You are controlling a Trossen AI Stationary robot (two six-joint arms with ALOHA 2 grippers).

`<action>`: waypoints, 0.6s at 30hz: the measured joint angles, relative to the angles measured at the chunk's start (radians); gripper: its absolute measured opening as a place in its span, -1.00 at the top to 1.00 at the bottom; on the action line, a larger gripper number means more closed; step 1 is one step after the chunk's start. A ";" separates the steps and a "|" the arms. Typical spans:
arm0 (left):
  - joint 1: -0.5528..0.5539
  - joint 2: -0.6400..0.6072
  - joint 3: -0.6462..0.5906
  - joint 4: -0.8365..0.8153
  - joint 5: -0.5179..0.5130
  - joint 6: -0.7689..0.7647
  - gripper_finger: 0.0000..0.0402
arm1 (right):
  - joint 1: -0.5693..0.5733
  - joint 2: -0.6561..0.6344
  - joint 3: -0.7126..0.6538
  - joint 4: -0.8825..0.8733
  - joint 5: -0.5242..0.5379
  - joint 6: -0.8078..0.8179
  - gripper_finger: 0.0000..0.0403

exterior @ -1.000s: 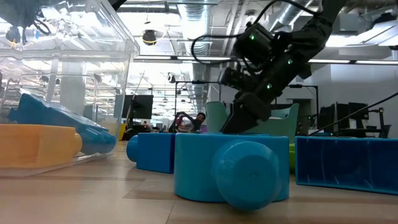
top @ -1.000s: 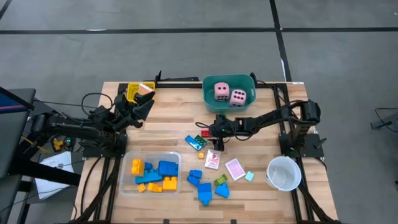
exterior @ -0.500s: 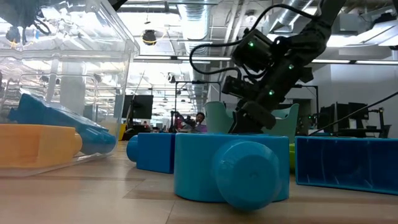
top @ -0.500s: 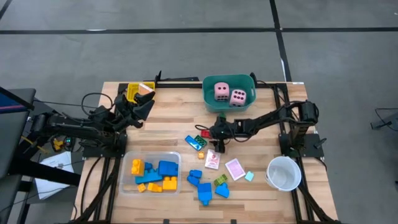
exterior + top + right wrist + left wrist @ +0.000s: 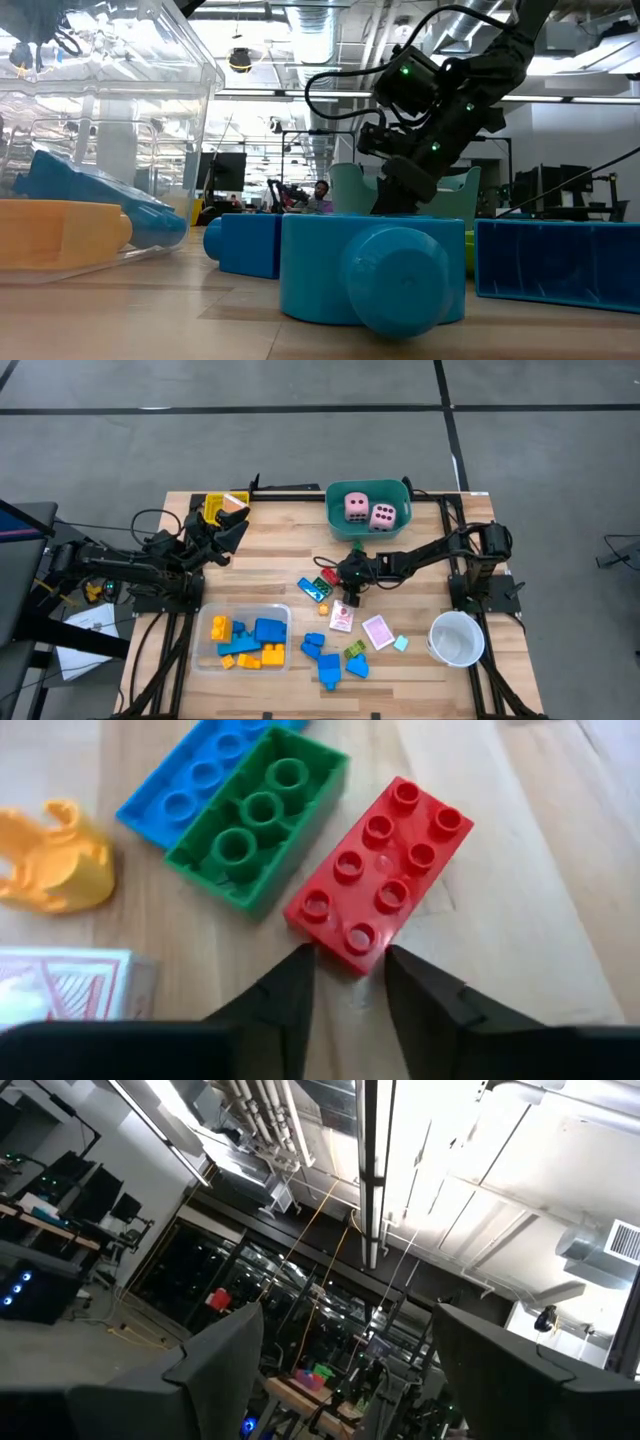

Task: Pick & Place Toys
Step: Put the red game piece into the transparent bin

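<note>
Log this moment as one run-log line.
right pincer: at red block corner, closing, not gripped | left pincer: open, raised near table's left edge | dice: in teal tub

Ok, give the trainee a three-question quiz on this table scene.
1. True or false: both pink dice sit in the teal tub.
2. Which brick is nearest the right gripper? A blue, B red, C green.
3. Fill in: the white cup stands on the table's ___ side in the high view.

Key: 1 true. 2 B, the red brick. 3 right.
</note>
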 joint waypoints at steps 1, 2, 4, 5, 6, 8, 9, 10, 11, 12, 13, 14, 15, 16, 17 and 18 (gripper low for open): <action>0.000 0.000 0.000 0.000 0.000 -0.010 -0.43 | 0.000 0.000 0.000 0.000 0.001 0.022 0.49; 0.000 0.000 0.000 0.000 0.001 -0.016 -0.43 | -0.001 0.000 0.000 0.000 0.002 0.046 0.52; 0.000 0.000 0.000 0.000 0.003 -0.021 -0.43 | 0.000 0.000 0.000 -0.004 -0.001 0.111 0.55; 0.000 0.000 0.000 0.000 0.007 -0.021 -0.43 | 0.000 0.000 0.000 -0.005 -0.002 0.147 0.55; 0.000 0.000 0.000 0.000 0.011 -0.021 -0.43 | 0.001 0.000 0.000 -0.005 -0.005 0.173 0.54; 0.000 0.000 0.000 0.000 0.013 -0.024 -0.43 | 0.004 0.000 0.000 -0.004 -0.017 0.203 0.49; 0.000 0.000 0.000 0.000 0.013 -0.025 -0.43 | 0.007 0.000 0.000 -0.002 -0.017 0.213 0.44; 0.000 0.000 0.000 0.000 0.013 -0.025 -0.43 | 0.008 0.000 0.000 -0.002 -0.016 0.224 0.40; 0.000 0.000 0.000 0.000 0.013 -0.025 -0.43 | 0.009 0.000 0.000 -0.001 -0.016 0.240 0.34; 0.000 0.000 0.000 0.000 0.013 -0.025 -0.43 | 0.009 0.000 0.000 0.000 -0.019 0.260 0.27; 0.000 0.000 0.000 0.000 0.013 -0.025 -0.43 | 0.009 0.000 0.000 0.000 -0.024 0.279 0.20; 0.000 0.000 0.000 0.000 0.013 -0.025 -0.43 | 0.009 0.000 0.001 0.002 -0.028 0.298 0.13; 0.000 0.000 0.000 0.000 0.013 -0.025 -0.43 | 0.009 -0.001 0.001 0.004 -0.028 0.314 0.05; 0.000 0.000 0.000 -0.001 0.013 -0.025 -0.43 | 0.009 -0.001 0.001 0.007 -0.028 0.326 -0.03; 0.000 0.000 0.000 -0.001 0.013 -0.025 -0.43 | 0.009 -0.001 0.001 0.009 -0.029 0.340 -0.10; 0.000 0.000 0.000 -0.001 0.013 -0.025 -0.43 | 0.009 -0.001 0.001 0.012 -0.030 0.356 -0.18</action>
